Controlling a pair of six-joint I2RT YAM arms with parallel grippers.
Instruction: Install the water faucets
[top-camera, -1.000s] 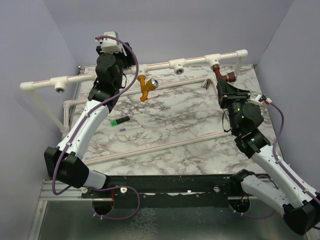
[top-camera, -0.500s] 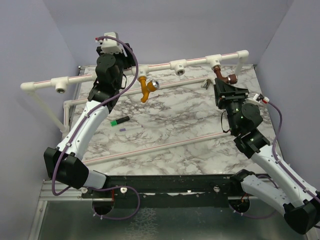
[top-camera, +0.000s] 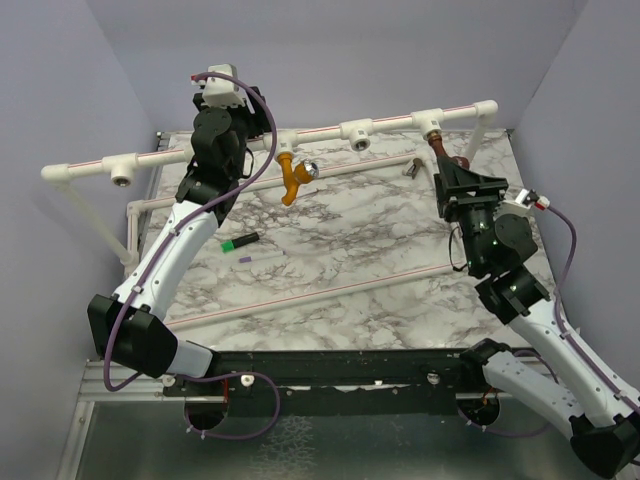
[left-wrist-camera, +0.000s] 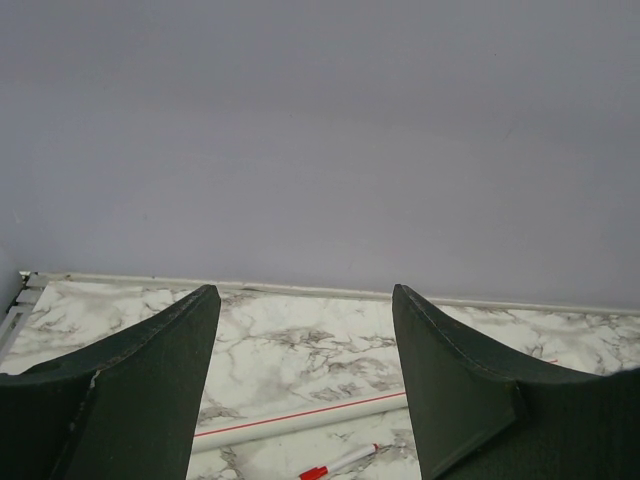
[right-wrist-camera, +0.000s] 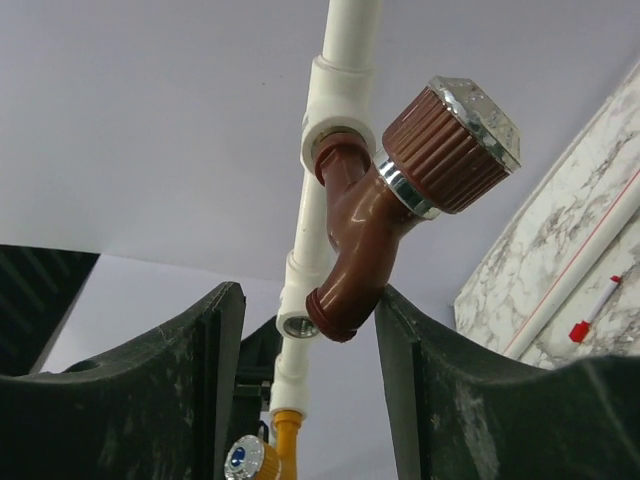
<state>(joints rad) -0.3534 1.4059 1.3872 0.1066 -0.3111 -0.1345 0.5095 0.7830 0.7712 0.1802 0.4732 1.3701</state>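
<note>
The dark reddish-brown faucet (top-camera: 438, 146) hangs from a white T-fitting (top-camera: 428, 122) on the raised pipe at the back right. In the right wrist view the brown faucet (right-wrist-camera: 365, 225) has its ribbed knob (right-wrist-camera: 450, 145) up right. Its spout sits between my right gripper's (right-wrist-camera: 305, 300) open jaws, against the right finger and apart from the left one. The right gripper (top-camera: 447, 168) is just below it. The orange-yellow faucet (top-camera: 292, 176) with a silver knob hangs from another T-fitting; it also shows in the right wrist view (right-wrist-camera: 262, 455). My left gripper (top-camera: 245, 148) is open and empty (left-wrist-camera: 305, 300).
The raised white pipe (top-camera: 160, 158) has empty T-fittings in the middle (top-camera: 356, 132) and at the left (top-camera: 120, 172). Loose white pipes (top-camera: 310, 290) lie on the marble table. A green marker (top-camera: 240, 241) lies at centre left, a red-capped pen (top-camera: 520, 197) near the centre. Walls close in on both sides.
My right arm has shifted slightly to the right and its wrist has turned, staying round the brown faucet's spout. The left arm has barely moved.
</note>
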